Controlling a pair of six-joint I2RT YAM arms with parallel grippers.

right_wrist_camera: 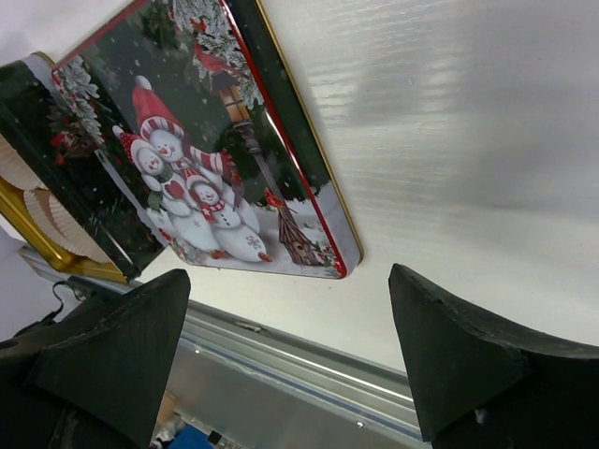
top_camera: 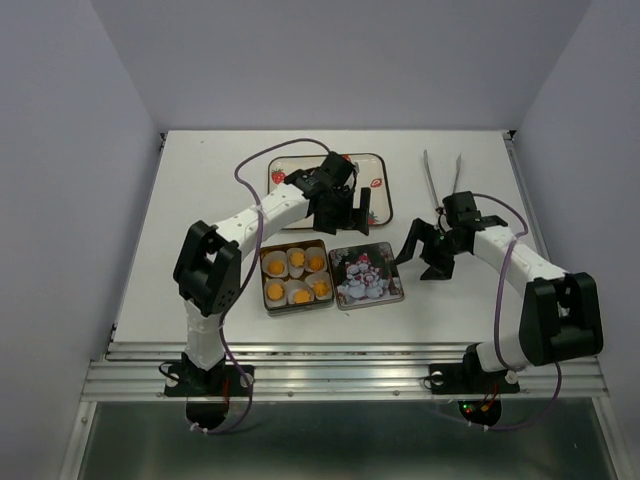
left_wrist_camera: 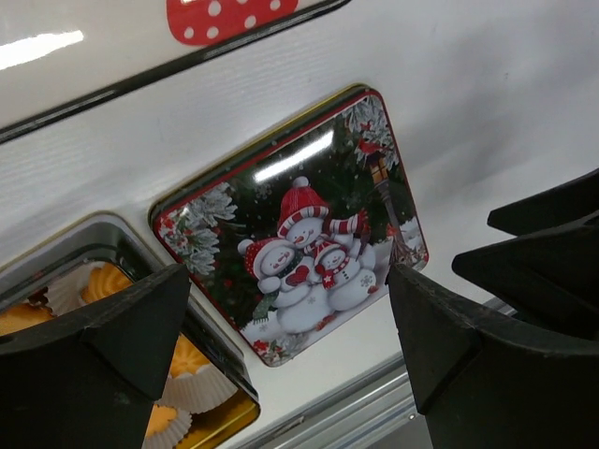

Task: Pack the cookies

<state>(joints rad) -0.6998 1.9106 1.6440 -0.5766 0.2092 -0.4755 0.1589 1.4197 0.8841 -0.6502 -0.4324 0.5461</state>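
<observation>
Several orange-yellow cookies (top_camera: 296,276) sit in white paper cups inside the open gold tin (top_camera: 294,306) at the table's front middle. In the left wrist view, some cookies (left_wrist_camera: 107,281) show at the lower left in the tin (left_wrist_camera: 120,230). The tin's snowman lid (top_camera: 366,275) lies flat just right of the tin. My left gripper (top_camera: 350,215) hangs open above and behind the lid (left_wrist_camera: 290,215), holding nothing. My right gripper (top_camera: 425,255) is open and empty just right of the lid (right_wrist_camera: 187,140). In the right wrist view the left edge shows part of the tin (right_wrist_camera: 37,168).
A strawberry-printed plate (top_camera: 378,185) lies behind the tin, partly under my left arm; its dark rim (left_wrist_camera: 140,79) crosses the left wrist view. Metal tongs (top_camera: 432,180) lie at the back right. The table's front metal rail (top_camera: 350,352) runs close below the lid.
</observation>
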